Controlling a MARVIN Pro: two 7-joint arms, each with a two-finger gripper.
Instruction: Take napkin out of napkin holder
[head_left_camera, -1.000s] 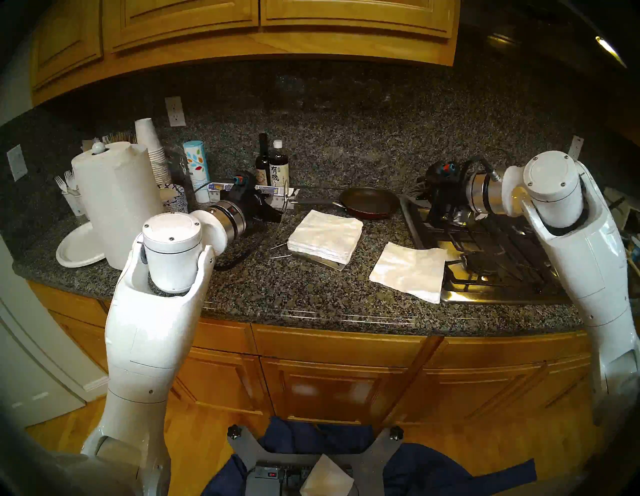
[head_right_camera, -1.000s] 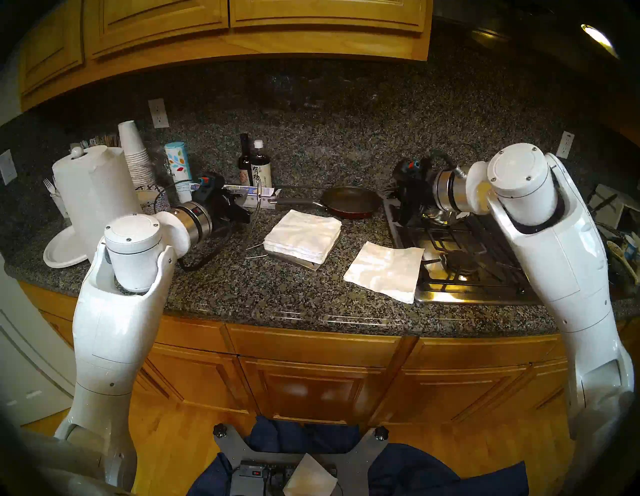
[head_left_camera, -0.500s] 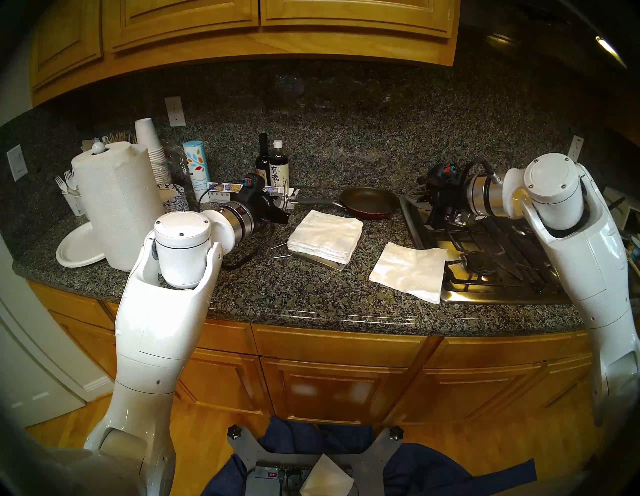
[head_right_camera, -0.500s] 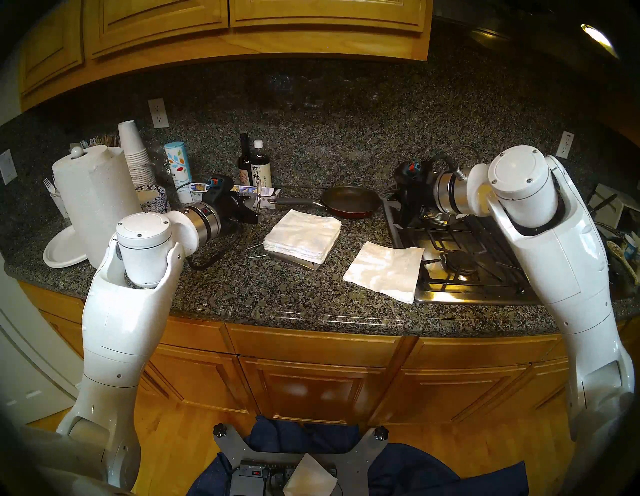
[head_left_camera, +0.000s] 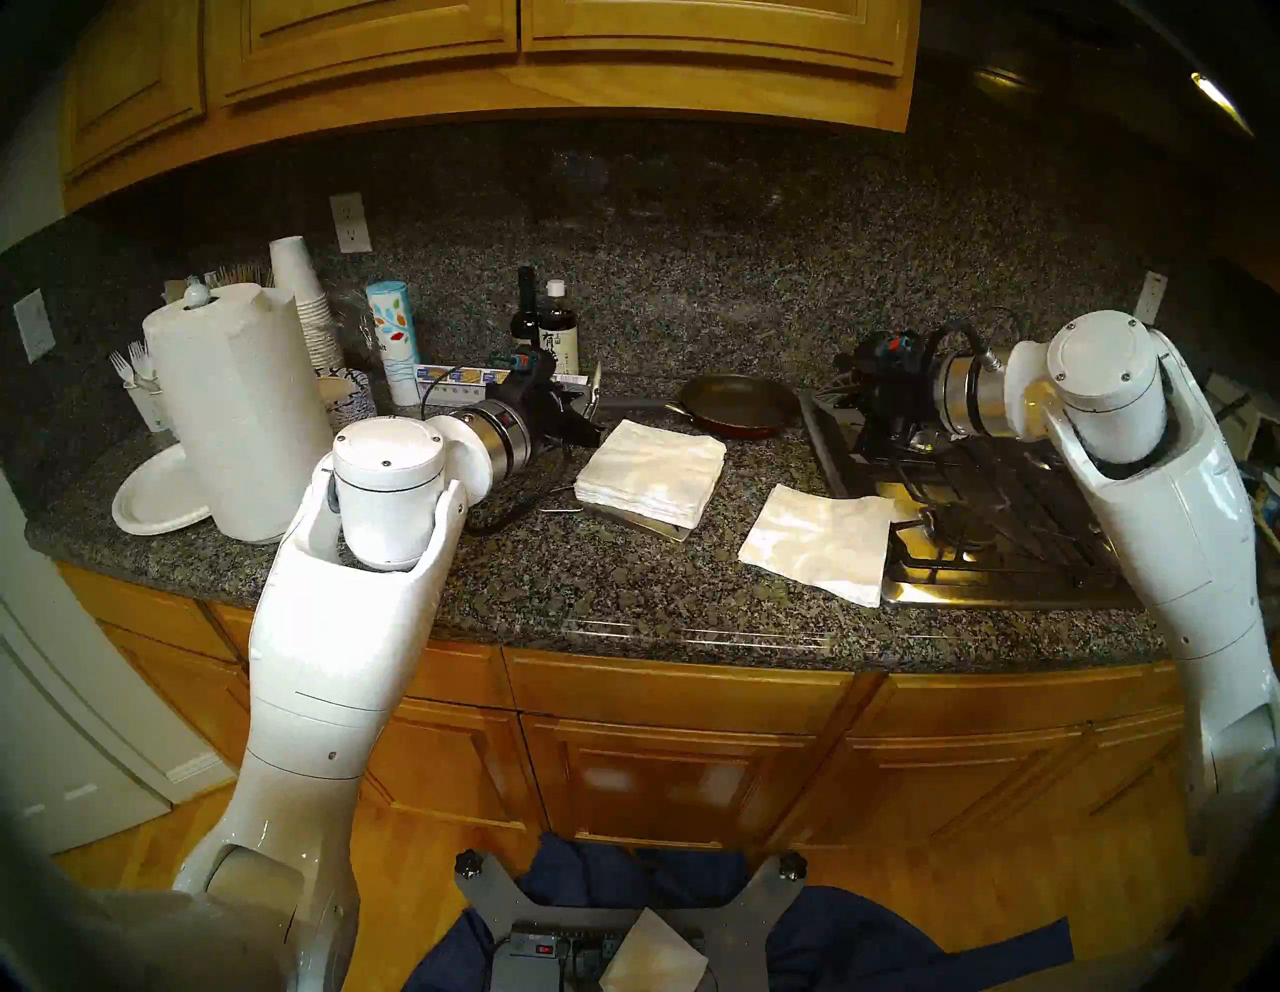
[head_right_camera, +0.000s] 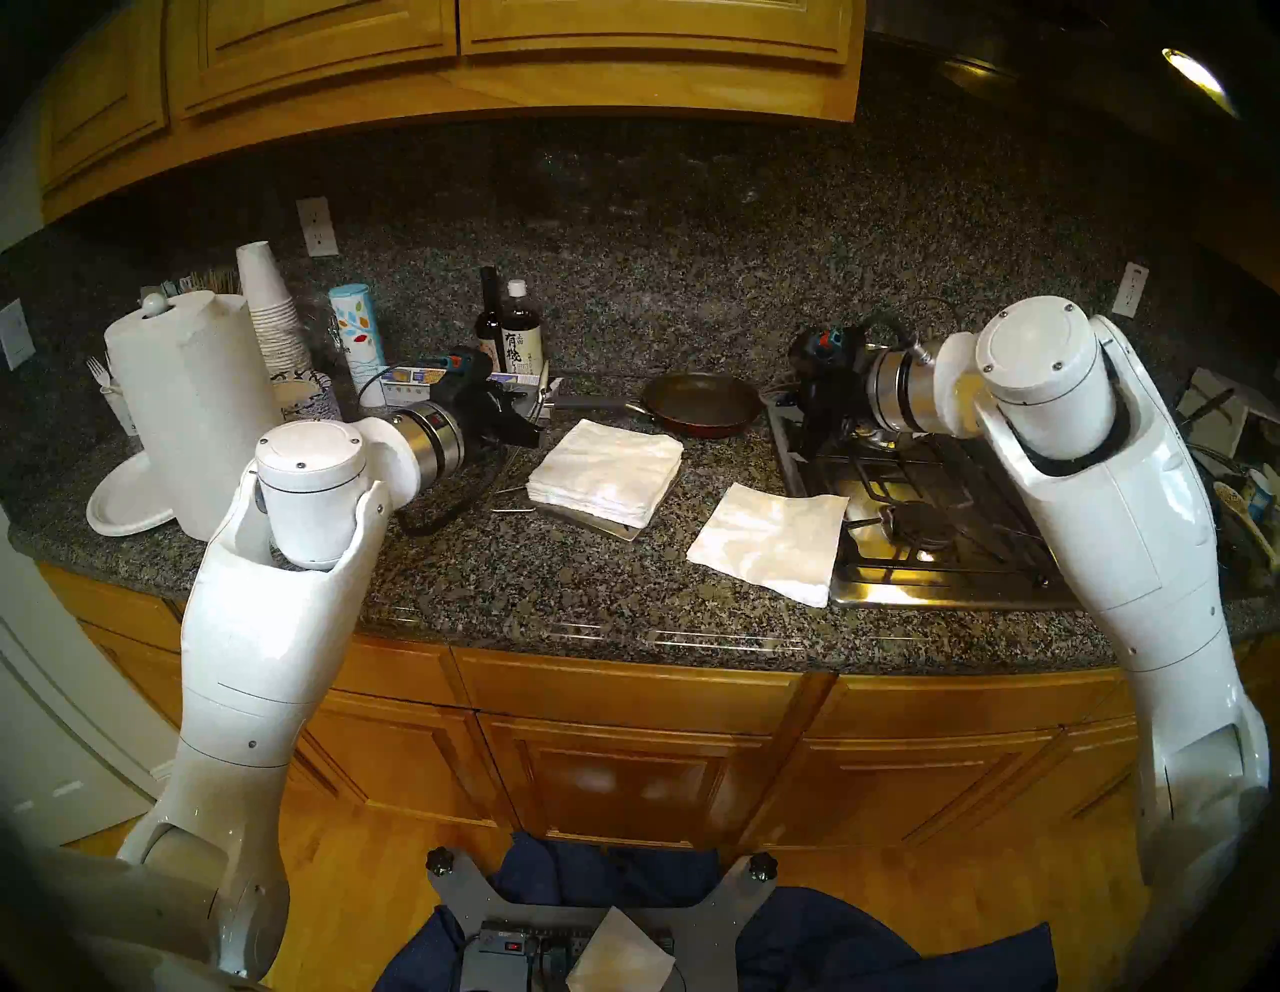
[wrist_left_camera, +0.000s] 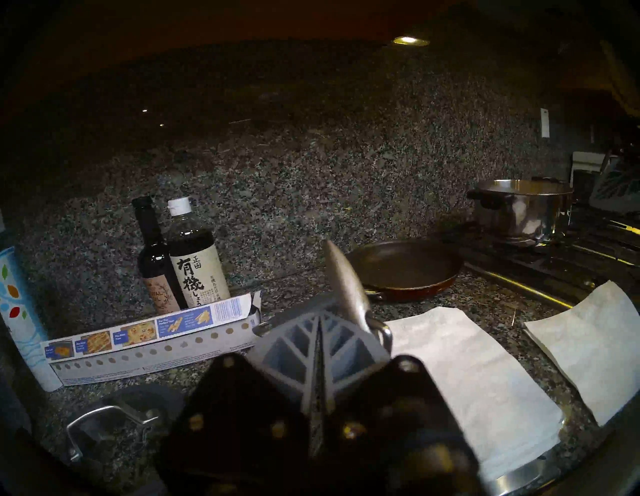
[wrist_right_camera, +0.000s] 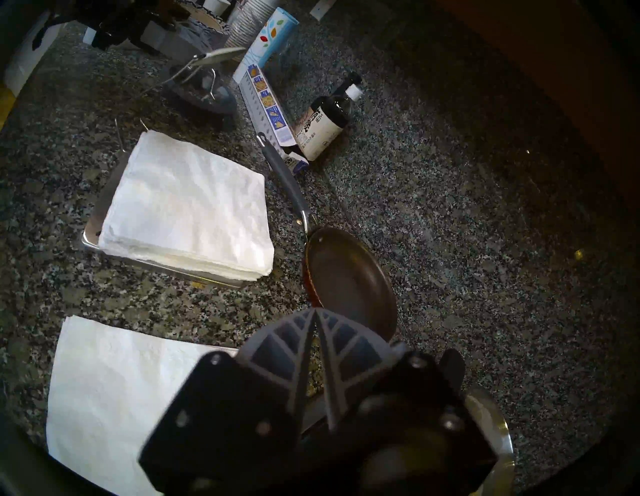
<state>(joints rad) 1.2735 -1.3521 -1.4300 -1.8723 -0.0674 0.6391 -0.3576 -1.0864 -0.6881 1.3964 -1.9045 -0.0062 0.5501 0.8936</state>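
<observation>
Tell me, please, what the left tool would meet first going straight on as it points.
Probably the napkin holder's spoon-tipped wire arm, right at its tip; beyond that, likely the backsplash.

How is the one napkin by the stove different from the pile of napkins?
The single napkin is one thin sheet; the stack of napkins is thick. The single napkin lies on the counter, one corner over the stove's edge; the stack sits in the metal napkin holder. Both are white and square.

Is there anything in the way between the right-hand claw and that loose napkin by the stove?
Nothing visible does. The napkin lies bare on the counter, close to the shut right gripper. The holder's wire arm stands raised beside the left gripper, well aside.
</observation>
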